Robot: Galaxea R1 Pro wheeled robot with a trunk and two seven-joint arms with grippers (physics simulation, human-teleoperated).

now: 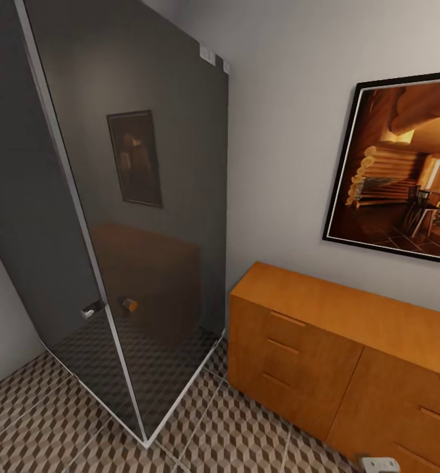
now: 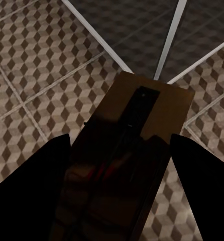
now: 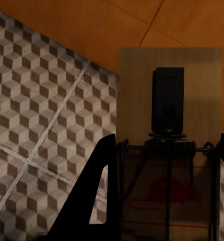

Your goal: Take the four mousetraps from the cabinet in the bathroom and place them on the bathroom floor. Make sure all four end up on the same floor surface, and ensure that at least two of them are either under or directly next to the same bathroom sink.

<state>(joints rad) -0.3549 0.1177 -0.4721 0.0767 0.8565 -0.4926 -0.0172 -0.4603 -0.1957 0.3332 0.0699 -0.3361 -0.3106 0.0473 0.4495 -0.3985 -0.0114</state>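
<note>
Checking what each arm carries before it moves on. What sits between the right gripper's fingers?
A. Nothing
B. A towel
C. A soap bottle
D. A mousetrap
D: the right wrist view shows a tan mousetrap with a black spring bar between the right gripper fingers, above the bathroom floor.

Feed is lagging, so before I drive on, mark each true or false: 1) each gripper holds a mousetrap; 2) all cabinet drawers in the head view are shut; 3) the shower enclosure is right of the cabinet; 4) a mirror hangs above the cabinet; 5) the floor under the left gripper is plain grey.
1) True: the left gripper holds a mousetrap, and the right gripper holds another mousetrap.
2) True: the cabinet shows only closed fronts.
3) False: the glass shower enclosure is to its left.
4) False: that is a framed picture.
5) False: the bathroom floor is cube-patterned tile.
</note>
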